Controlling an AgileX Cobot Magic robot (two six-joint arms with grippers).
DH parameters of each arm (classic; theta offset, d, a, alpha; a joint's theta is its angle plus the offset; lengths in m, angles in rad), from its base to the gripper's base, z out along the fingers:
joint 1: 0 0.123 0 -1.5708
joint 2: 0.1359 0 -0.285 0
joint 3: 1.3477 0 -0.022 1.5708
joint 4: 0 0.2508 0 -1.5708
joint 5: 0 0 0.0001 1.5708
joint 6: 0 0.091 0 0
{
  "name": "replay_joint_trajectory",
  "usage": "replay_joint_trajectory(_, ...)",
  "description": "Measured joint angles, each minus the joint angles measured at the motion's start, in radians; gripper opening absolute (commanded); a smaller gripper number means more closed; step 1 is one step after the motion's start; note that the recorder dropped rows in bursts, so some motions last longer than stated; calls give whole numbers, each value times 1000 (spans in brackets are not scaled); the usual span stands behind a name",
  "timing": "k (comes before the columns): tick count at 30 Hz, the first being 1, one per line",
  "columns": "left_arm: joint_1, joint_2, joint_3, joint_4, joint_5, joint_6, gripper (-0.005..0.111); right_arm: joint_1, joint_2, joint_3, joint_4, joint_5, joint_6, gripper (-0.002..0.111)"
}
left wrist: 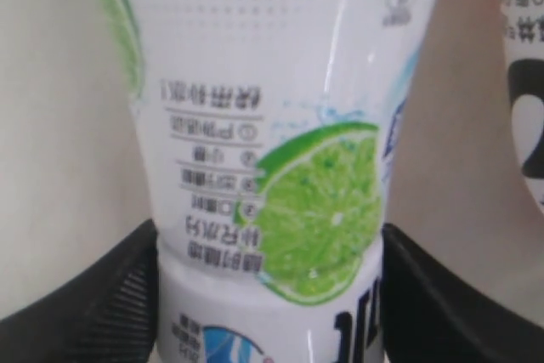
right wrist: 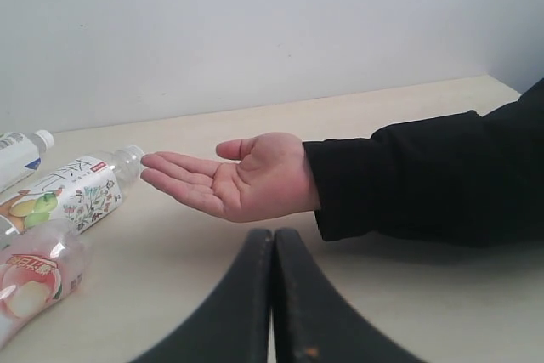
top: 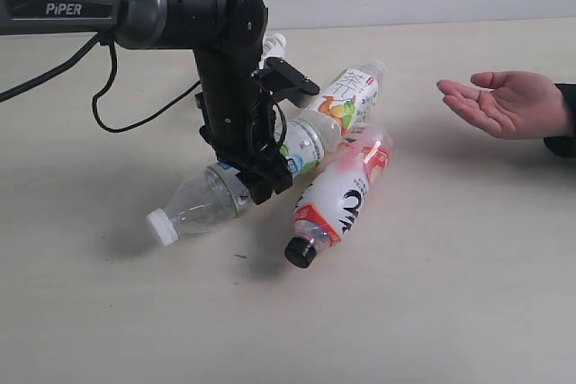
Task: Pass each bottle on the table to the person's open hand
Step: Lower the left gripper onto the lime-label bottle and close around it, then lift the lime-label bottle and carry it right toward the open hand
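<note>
The left arm point(top: 229, 87) reaches down into the cluster of bottles on the worktop point(top: 450, 312), its left jaws closed against both sides of the lime-label bottle point(left wrist: 280, 125). A fruit-label bottle lies at that bottle's 1 o'clock and a red-and-white bottle point(top: 346, 191) at 4 o'clock. The open hand point(top: 504, 103) is palm-up at 2 o'clock, well apart. The right jaws are pressed together.
</note>
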Motion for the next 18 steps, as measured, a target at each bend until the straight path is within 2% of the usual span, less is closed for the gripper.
replay_joint_trajectory(10,0,0,0,4,97,0,0,0,0,0,0,0,0,0)
replay_joint_trajectory(18,0,-59,0,10,117,0,0,0,0,0,0,0,0,0)
